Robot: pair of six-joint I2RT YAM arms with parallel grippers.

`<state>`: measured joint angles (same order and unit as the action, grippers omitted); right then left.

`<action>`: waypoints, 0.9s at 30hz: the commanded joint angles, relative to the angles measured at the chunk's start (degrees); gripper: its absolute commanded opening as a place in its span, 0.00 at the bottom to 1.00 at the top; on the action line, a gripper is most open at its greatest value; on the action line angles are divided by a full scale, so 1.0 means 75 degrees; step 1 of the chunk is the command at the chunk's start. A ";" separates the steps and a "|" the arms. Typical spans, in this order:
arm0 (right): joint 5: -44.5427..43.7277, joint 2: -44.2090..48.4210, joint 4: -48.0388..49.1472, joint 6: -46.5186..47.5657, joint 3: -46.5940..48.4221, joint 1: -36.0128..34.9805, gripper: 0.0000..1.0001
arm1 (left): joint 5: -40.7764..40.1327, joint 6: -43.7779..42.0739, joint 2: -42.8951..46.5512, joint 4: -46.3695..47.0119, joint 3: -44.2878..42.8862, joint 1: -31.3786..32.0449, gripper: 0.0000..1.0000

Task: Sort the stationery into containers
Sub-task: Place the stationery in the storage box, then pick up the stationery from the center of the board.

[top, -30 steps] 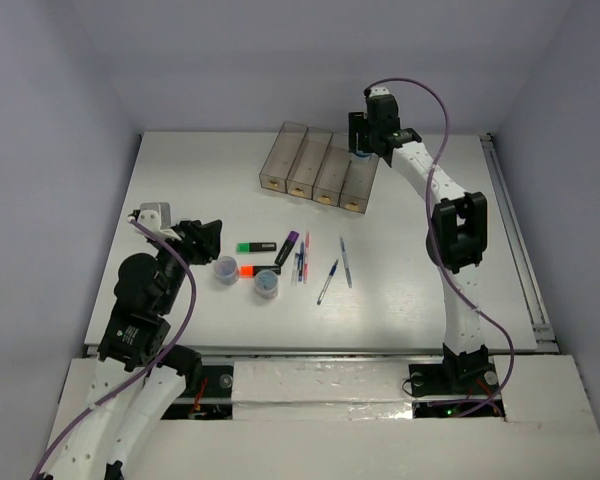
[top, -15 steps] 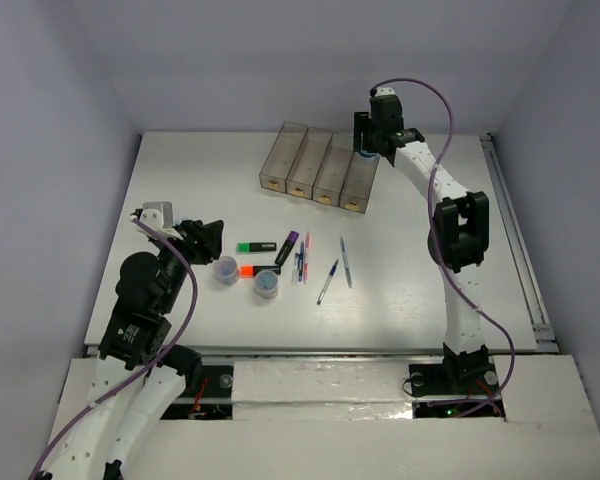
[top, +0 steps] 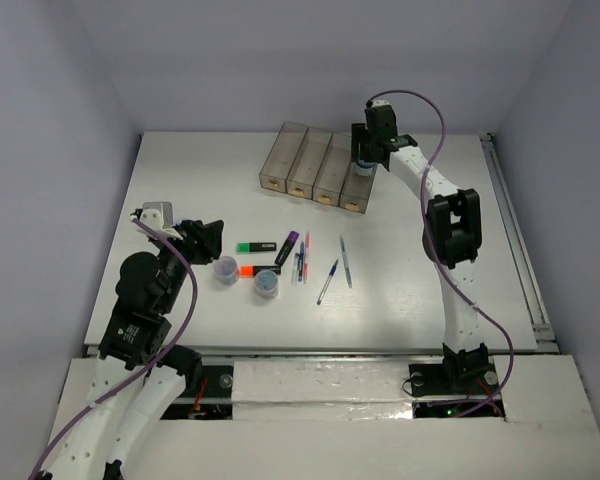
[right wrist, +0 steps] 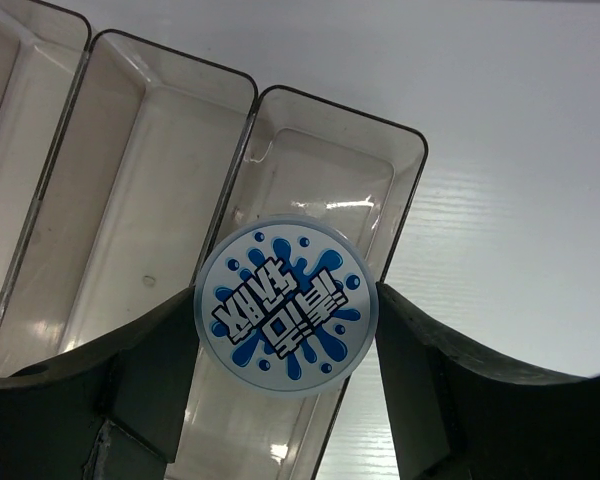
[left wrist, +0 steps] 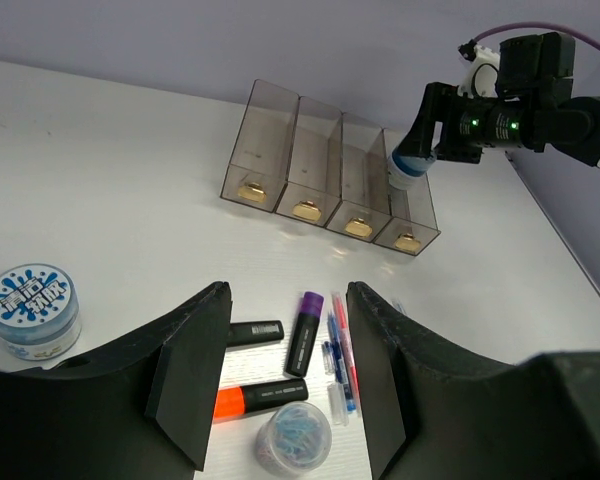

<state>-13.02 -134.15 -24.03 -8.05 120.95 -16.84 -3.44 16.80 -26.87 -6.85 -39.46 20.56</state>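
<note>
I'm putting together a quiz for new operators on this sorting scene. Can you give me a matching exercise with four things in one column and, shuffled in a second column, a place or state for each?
Things:
1. far splash-lid tub
2. orange highlighter
3. purple highlighter
4. left gripper

Places or states:
A. on the table, lying parallel to the pens
B. open, holding nothing
C. held by the right gripper over the rightmost bin
D. on the table, lying crosswise by the clear tub

Pairs: 1-C, 2-D, 3-A, 4-B.
</note>
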 commanded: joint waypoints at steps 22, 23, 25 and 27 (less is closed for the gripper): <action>0.2063 0.2476 0.2441 -0.0579 -0.2250 -0.1149 0.01 | -0.0220 -0.0060 0.0056 0.0293 -0.0317 -0.0046 0.26; 0.2156 0.2476 0.2512 -0.0544 -0.2274 -0.1373 0.02 | -0.0267 -0.0060 0.0056 0.0293 -0.0316 -0.0046 0.23; 0.2262 0.2406 0.2595 -0.0380 -0.2240 -0.1830 0.04 | -0.0431 -0.0037 0.0091 0.0246 -0.0340 -0.0046 0.15; 0.2368 0.2207 0.2665 -0.0332 -0.2123 -0.2464 0.05 | -0.0699 -0.0013 0.0149 0.0164 -0.0387 -0.0046 0.09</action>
<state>-0.12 -116.75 -8.45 -11.60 104.84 -28.03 -5.72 16.62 -26.70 -6.96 -39.48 20.51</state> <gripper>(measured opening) 0.043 0.102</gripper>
